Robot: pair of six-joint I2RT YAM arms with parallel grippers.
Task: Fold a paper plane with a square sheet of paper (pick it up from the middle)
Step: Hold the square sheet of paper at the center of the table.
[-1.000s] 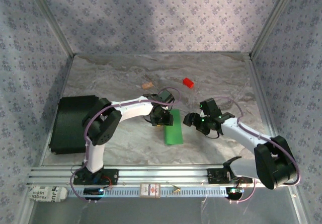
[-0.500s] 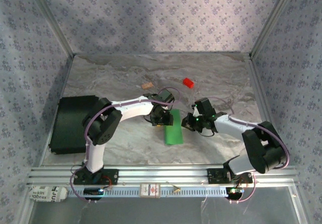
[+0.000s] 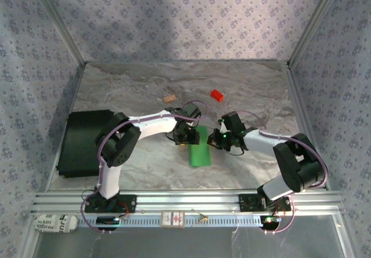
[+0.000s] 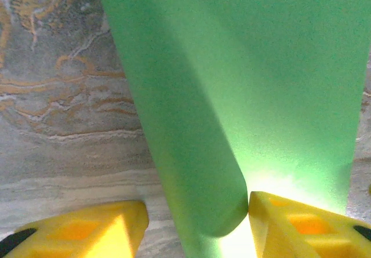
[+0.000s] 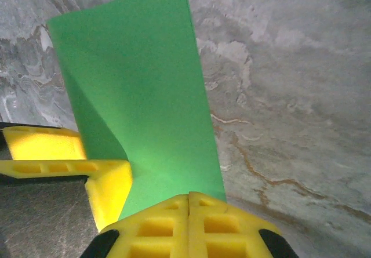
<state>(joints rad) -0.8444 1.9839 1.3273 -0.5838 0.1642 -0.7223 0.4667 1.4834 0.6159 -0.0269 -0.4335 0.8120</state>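
Paper [image 4: 243, 95] sits in wide-spread left gripper [image 4: 194, 211], near closed right gripper [image 5: 188, 203].

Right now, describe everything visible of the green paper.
The green sheet of paper is thin, plain and bright, folded over into a narrow strip with a soft rounded fold. It rests on the marbled table. The left gripper straddles the fold with open jaws; the right gripper is near one edge, jaws shut.

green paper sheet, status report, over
Left gripper open around curled fold of bright green paper sheet. Right gripper shut near its edge. Small red block well clear.
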